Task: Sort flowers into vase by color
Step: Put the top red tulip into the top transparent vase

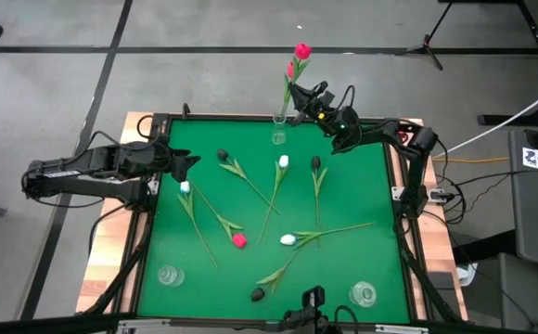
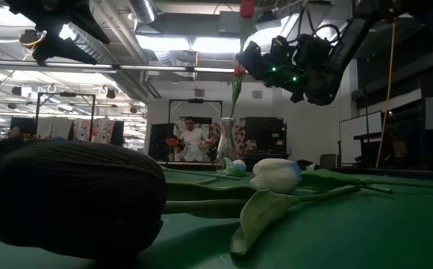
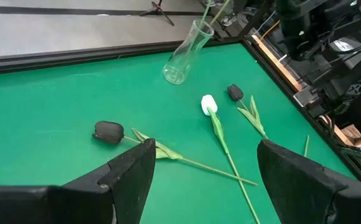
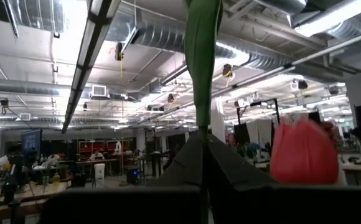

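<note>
- Flowers loose on green table (image 1: 352,186): black tulip (image 1: 258,294) at near edge, stem running up-right; white tulip (image 1: 288,239) stem pointing right.
- Left gripper (image 1: 187,165) wide open, empty, over left side.
- Far: right gripper (image 1: 304,97) clamped on pink tulip (image 1: 302,51) stem, upright over vase (image 1: 279,130).

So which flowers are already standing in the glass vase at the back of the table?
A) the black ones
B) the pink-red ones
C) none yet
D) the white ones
B: in the high view, two pink-red flowers stand up out of the vase, one of them with its stem pinched in the shut right gripper, while white and black ones lie on the green table.
</note>
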You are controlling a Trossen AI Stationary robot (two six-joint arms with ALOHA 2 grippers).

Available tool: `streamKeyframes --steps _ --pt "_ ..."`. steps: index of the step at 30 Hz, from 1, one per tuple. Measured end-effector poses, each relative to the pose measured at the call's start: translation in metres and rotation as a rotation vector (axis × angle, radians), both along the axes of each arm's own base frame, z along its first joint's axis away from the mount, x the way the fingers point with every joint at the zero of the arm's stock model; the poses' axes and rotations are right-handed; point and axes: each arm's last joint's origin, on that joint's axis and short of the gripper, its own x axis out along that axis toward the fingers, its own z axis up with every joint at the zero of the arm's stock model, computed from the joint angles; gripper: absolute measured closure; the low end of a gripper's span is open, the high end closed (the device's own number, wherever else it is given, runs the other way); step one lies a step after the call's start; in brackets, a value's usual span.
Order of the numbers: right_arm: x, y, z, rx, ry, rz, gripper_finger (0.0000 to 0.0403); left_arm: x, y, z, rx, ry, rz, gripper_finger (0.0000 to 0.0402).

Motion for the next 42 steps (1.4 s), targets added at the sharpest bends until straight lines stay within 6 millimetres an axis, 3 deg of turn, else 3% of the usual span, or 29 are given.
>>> streamKeyframes --steps 5,15,21,35,42 --pt "0.004 -0.002 -0.013 0.054 0.015 0.026 0.0401 0.000 0.000 0.000 0.000 -0.003 0.009 0.0128" --pt "0.005 -0.002 -0.014 0.018 0.038 0.041 0.0401 0.000 0.000 0.000 0.007 -0.003 0.019 0.0128" --pt "0.011 -0.006 -0.031 0.060 0.065 0.064 0.0400 0.000 0.001 0.000 0.011 -0.005 0.032 0.0128" --pt "0.021 -0.012 -0.052 0.079 0.102 0.078 0.0399 0.000 0.001 0.000 0.005 -0.009 0.037 0.0128" --pt "0.022 -0.013 -0.055 0.117 0.100 0.095 0.0351 0.000 0.001 0.000 0.015 -0.003 0.033 0.0128"
